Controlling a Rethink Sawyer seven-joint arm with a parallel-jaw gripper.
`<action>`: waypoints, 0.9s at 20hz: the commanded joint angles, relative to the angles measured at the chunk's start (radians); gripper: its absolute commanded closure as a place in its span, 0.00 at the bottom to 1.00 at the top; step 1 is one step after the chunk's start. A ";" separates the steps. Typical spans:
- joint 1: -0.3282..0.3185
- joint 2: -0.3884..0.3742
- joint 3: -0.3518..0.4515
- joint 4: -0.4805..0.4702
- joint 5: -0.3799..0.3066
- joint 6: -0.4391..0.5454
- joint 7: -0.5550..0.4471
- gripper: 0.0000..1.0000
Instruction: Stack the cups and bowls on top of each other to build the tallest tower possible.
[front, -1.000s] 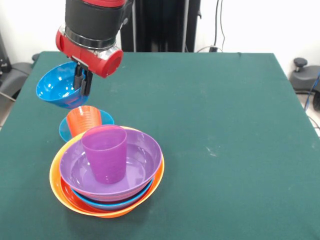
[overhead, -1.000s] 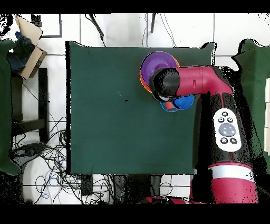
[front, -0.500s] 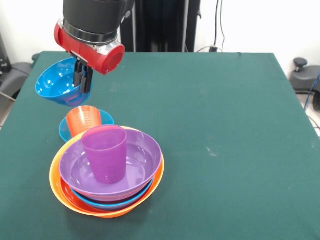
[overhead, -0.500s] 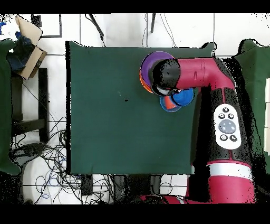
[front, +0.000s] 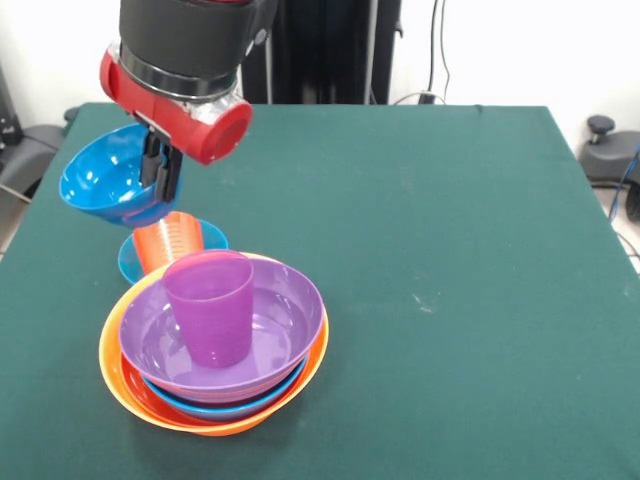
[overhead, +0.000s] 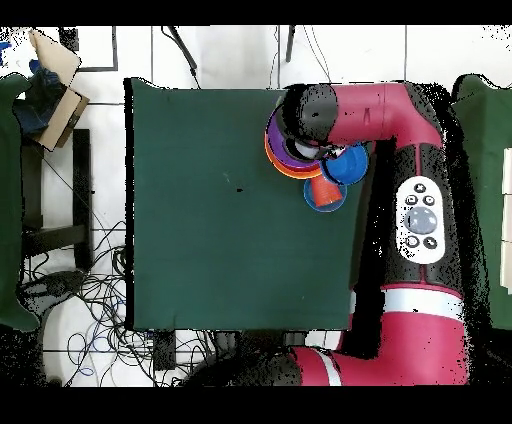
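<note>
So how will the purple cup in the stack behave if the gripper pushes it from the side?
The purple cup stands upright and loose inside the purple bowl. It is tall and narrow, so it probably tips easily. Both look glossy, so it may slide first. Probably light.

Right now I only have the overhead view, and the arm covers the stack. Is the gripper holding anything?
Observer: Yes. The gripper pinches the rim of a blue bowl, which hangs tilted, clear of the table.
Operator: And what is hidden under the arm, on the stack?
Observer: A purple cup stands upright inside the purple bowl, the top bowl of the stack.
</note>
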 joint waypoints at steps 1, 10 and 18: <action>0.058 0.074 0.004 -0.080 0.002 0.076 0.025 1.00; 0.102 0.096 -0.031 -0.091 0.061 0.086 0.089 1.00; 0.115 0.097 -0.073 -0.055 0.102 0.039 0.100 1.00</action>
